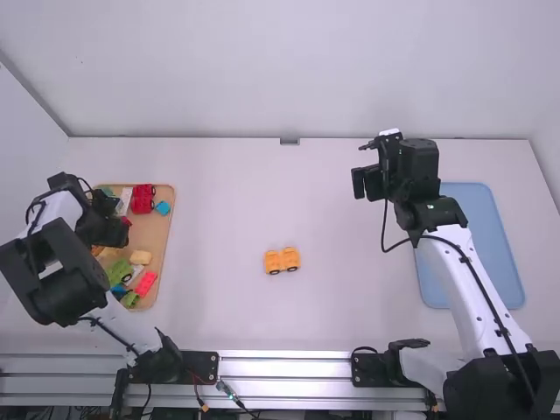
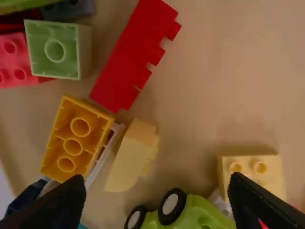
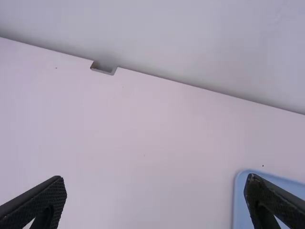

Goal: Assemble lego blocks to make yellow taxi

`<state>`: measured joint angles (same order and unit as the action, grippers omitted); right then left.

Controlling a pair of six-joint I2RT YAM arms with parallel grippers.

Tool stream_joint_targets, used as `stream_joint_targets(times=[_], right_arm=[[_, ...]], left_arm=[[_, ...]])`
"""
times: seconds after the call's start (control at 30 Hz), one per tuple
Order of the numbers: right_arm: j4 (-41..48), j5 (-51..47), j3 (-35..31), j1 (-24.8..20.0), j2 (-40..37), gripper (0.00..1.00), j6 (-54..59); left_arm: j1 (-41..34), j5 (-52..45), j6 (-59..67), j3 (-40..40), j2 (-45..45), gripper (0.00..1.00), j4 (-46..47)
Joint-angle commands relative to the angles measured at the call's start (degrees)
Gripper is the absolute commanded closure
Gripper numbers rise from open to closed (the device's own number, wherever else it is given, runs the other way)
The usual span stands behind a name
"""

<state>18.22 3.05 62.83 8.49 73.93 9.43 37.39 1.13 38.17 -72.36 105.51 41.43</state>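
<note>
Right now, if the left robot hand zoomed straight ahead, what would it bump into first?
The left gripper would probably bump into the green piece with black wheels. The pale yellow sloped block lies close by, though, and depth is unclear, so I can't be sure which comes first.

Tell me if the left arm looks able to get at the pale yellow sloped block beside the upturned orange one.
Probably yes: the left pincer is open over the tray, and nothing lies on the sloped block. A white piece sits close along one side, so finger room there may be tight.
</note>
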Motion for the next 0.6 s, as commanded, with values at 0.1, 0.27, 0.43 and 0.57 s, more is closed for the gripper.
stream_joint_targets(times=[0.1,0.27,0.43,0.57], right_arm=[[0.2,0.1,2.0,-0.2,0.3,0.01,-0.3],[0.2,0.1,2.0,-0.2,0.3,0.01,-0.2],[0.2,0.1,2.0,-0.2,0.3,0.01,-0.2],[0.2,0.1,2.0,-0.2,0.3,0.01,-0.2]], left_arm=[[0.5,-0.1,5.2,2.6,-1.5,0.30,0.0],[1.1,1.6,5.0,4.2,-1.5,0.32,-3.1],[2.4,0.0,5.2,4.6,-1.5,0.37,-4.4],[3.5,-1.6,6.9,4.6,-1.5,0.37,-4.0]])
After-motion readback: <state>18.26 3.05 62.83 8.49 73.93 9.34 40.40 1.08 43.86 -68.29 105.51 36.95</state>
